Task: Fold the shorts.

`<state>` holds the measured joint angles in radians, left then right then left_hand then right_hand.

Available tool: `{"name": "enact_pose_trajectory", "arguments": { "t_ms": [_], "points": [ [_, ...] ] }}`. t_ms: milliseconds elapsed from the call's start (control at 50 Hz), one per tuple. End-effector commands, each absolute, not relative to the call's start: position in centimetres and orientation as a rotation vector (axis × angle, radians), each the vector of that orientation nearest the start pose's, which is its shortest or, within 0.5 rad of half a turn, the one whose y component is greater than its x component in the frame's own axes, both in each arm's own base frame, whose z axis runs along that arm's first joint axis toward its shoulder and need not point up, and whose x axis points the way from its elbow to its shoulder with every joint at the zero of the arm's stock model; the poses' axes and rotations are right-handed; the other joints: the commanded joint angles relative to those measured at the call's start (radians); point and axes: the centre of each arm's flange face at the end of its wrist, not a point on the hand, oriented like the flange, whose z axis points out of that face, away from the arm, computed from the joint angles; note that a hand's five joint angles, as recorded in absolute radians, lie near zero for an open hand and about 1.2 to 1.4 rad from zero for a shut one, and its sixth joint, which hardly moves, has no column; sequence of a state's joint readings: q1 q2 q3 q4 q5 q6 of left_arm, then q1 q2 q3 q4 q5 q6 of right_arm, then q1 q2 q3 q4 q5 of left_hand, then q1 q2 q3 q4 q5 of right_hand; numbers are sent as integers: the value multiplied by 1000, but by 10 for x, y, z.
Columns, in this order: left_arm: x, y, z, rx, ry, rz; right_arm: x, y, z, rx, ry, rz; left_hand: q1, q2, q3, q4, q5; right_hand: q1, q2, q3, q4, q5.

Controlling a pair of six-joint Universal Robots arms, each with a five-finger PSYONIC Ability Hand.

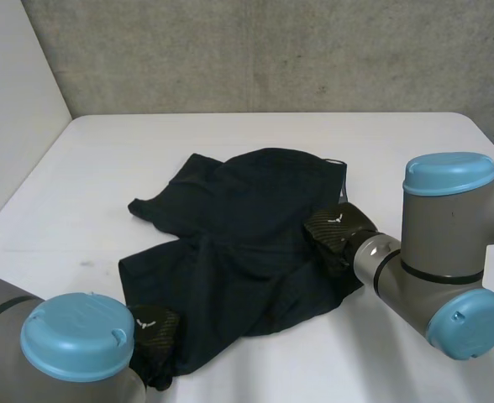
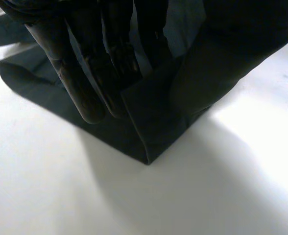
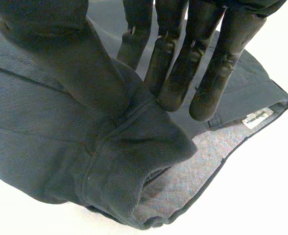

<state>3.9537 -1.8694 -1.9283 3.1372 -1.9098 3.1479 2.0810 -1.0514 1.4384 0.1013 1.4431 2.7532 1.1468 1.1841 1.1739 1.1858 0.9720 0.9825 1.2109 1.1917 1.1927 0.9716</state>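
Fingers (image 3: 207,73) of right hand (image 1: 338,228) pinch shorts (image 1: 247,218) at 3 o'clock edge; left hand (image 1: 153,327) pinches 7 o'clock corner | shorts crumpled, centre of bench (image 1: 96,159) | step: first fold, gripped | next: lift both evenly.

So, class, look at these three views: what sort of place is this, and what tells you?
Probably a robotics lab or test bench: a bare concrete wall, a plain white table, and two robot arms working on dark shorts.
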Motion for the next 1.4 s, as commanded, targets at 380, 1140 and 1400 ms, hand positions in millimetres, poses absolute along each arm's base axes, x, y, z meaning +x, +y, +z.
{"name": "enact_pose_trajectory", "arguments": {
  "t_ms": [380, 1140, 1400],
  "points": [
    [-243, -197, 185, 663, 2440, -1754, 243, -244, 224, -988, 2324, -1630, 249, 212, 222, 210, 250, -460, -689, -670, -671, -624],
    [-247, -224, 180, 622, 2440, -1743, 249, -224, 127, -1100, 2154, -1683, 249, 212, 222, 210, 250, 413, 184, 203, 202, 249],
    [-226, -176, 192, 850, 2446, -1525, 238, -215, 199, -1398, 2168, -1779, 249, 212, 222, 210, 250, 414, 185, 205, 204, 250]
  ]
}}
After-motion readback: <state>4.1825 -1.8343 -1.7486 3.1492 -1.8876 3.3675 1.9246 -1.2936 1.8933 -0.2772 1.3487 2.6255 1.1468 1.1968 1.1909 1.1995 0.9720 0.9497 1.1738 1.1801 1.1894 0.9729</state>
